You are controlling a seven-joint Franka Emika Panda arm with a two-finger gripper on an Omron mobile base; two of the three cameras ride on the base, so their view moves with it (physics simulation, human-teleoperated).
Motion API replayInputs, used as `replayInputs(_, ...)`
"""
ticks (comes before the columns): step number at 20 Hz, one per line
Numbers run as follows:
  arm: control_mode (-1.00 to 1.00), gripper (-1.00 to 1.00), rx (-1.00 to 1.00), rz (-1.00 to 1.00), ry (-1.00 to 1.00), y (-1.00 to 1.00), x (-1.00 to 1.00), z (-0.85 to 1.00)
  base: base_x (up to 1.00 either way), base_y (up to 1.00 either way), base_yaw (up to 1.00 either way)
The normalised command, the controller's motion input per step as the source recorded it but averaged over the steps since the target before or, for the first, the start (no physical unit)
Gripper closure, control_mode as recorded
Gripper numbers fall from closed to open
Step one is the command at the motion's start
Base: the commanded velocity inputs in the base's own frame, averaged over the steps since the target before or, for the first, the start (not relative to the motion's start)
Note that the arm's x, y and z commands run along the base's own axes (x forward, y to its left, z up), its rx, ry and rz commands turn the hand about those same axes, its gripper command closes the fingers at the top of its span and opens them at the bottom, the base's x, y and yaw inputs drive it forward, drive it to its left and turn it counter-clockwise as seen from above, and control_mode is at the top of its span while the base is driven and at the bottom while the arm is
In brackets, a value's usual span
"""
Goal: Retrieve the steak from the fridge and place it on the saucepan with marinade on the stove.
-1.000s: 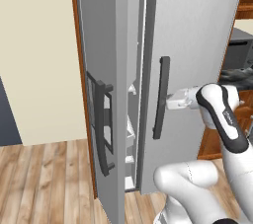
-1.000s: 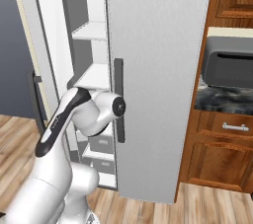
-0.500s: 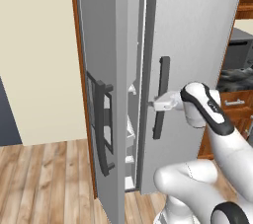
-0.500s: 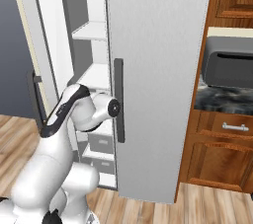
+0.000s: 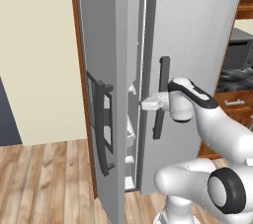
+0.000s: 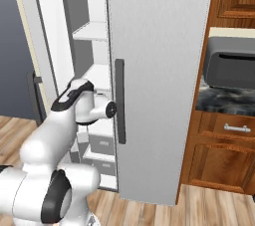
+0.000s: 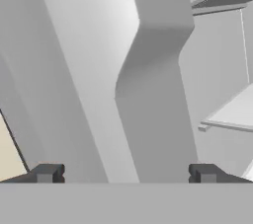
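1. The fridge is a tall slab of smooth silver-grey metal with flat, matte door faces. Each of its two doors carries a dark vertical bar handle, the right one straight and square-edged.
2. The left door stands ajar, its handle bowed slightly outward from the panel. In the gap the inside shows white, with flat shelves and boxy grey bins lower down.
3. The hand view looks at plain grey-white panels: a stepped vertical edge runs from 12 o'clock down to 6 o'clock, and a white shelf juts in at 3 o'clock.
4. The floor is pale wood plank with visible grain. A cream wall fills the 9 o'clock side of the left base view.
5. At 3 o'clock in the right base view stand reddish-brown wooden cabinets with a metal drawer pull, a dark speckled stone counter, and a rounded grey appliance on it.
6. The gripper has its two small dark fingertips spread wide apart, with nothing between them.
7. The white arm reaches from 5 o'clock in the left base view, its hand pointing into the gap between the doors, just beside the right door's handle.
8. The fridge lies directly ahead of the gripper, its door edge and inner wall close in front of the fingertips; whether they touch cannot be told.
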Motion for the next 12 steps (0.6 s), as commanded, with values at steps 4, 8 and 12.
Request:
replayInputs(4,-1.0,-1.0,0.03,0.02,-0.03,0.36,0.3,-0.29,0.0,0.0,0.0)
replayInputs(8,-1.0,-1.0,0.04,0.02,-0.01,0.46,0.27,-0.27,0.0,0.0,0.0)
replayInputs(12,-1.0,-1.0,0.06,0.06,0.0,0.78,0.03,-0.29,0.0,0.0,0.0)
